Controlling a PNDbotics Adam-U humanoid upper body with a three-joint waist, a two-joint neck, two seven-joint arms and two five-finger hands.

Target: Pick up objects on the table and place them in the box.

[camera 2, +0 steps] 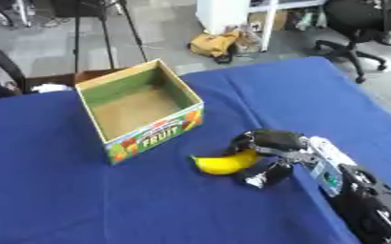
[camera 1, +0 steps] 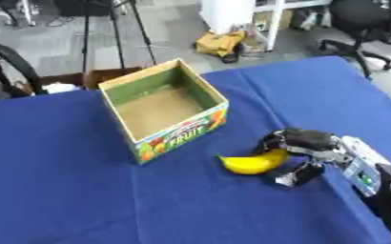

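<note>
In the left eye view, the banana point(camera 1: 252, 163) lies on the blue tablecloth point(camera 1: 57, 190), in front of the box point(camera 1: 162, 107) and to its right, apart from it. Its long axis goes nearly level from left to right – the left tip points left and slightly away, the other end is under the right hand point(camera 1: 303, 143). The hand comes from the right side, and its fingers point(camera 1: 284, 138) are curled over the banana's right end, with the thumb point(camera 1: 297, 174) below it, so it grasps the banana. The box is open on top and looks empty inside (the word FRUIT is on its front wall).

In the right eye view, there is bare cloth between the banana point(camera 2: 224, 163) and the box's near corner – and also much free cloth at the left and at the near side. The table's right edge point(camera 2: 374, 102) is beyond the hand. The left hand does not show.
</note>
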